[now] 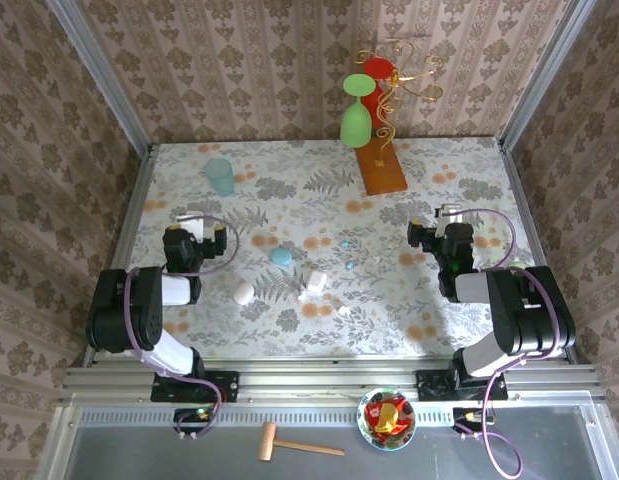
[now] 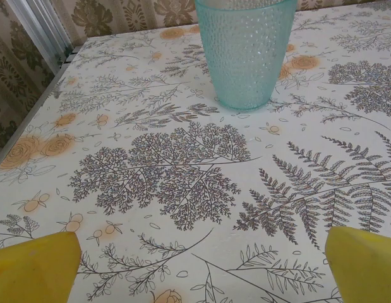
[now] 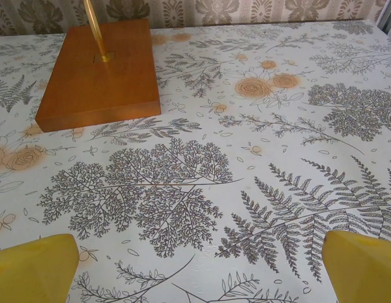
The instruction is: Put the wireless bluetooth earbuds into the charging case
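1. Left fingers (image 2: 31, 271): yellow tips spread wide at the lower corners of the left wrist view, nothing between them.
2. Right fingers (image 3: 34, 268): spread equally wide, empty.
3. Earbuds (image 1: 344, 311): tiny specks mid-desk (image 1: 389, 300), between both arms, near a white case (image 1: 243, 292) and a blue case (image 1: 281, 256); too small to count reliably.
4. Teal tumbler (image 2: 246, 57): upright ahead of the left fingers, rim cut off.
5. Wooden stand base (image 3: 100, 69): gold rod cut off above.

One teal tumbler (image 1: 220, 176), one green wine glass (image 1: 357, 112), one red cup (image 1: 379, 68), one wooden-based stand (image 1: 381, 168), one mallet (image 1: 299, 445), one bowl (image 1: 386, 415), two white cases (image 1: 243, 292), one blue case (image 1: 281, 256), seemingly at least four tiny earbuds (image 1: 344, 311).
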You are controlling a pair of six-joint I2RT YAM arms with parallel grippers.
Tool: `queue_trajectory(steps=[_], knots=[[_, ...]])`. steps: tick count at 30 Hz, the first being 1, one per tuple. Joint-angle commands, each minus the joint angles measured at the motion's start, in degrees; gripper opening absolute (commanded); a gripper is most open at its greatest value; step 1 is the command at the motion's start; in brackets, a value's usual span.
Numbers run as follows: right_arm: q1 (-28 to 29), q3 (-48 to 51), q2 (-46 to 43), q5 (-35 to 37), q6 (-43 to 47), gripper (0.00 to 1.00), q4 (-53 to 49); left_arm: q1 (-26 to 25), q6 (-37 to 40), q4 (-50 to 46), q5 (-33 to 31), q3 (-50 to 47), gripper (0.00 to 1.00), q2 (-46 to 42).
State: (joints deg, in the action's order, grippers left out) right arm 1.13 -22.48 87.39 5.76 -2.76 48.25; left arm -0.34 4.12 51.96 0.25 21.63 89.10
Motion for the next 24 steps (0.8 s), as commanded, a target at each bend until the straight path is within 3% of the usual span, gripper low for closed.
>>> queue_trajectory(steps=[1, 24], knots=[[0.20, -0.56, 0.41, 1.26, 0.04, 1.00, 1.39, -0.32, -0.08, -0.03, 0.80, 1.09, 1.00, 0.01], [0.17, -0.56, -0.08, -1.21, 1.01, 1.00, 1.04, -0.45, 0.11, 0.20, 0.67, 0.92, 1.00, -0.16]])
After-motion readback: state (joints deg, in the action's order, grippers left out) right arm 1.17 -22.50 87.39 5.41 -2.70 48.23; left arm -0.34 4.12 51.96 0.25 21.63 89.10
